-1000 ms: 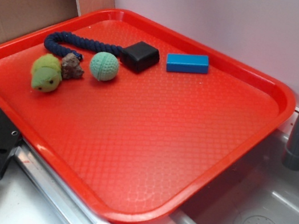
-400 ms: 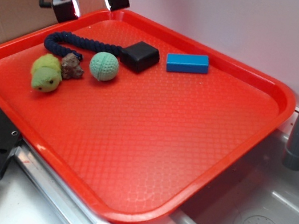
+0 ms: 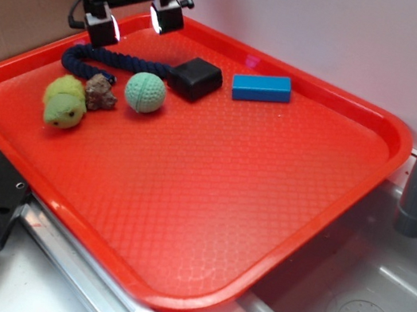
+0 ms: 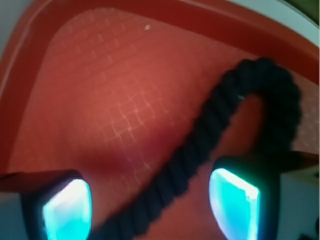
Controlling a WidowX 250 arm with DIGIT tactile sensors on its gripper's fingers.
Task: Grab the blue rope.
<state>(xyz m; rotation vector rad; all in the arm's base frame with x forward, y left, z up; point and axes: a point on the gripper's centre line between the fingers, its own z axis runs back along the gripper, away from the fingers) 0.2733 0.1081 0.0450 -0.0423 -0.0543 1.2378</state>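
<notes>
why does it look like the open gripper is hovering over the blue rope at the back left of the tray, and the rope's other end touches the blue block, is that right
Not quite. The rope's other end reaches the black block, not the blue block, which lies apart, further right; the exterior view shows this. The rest holds: the gripper is open over the rope at the back left of the tray.
</notes>
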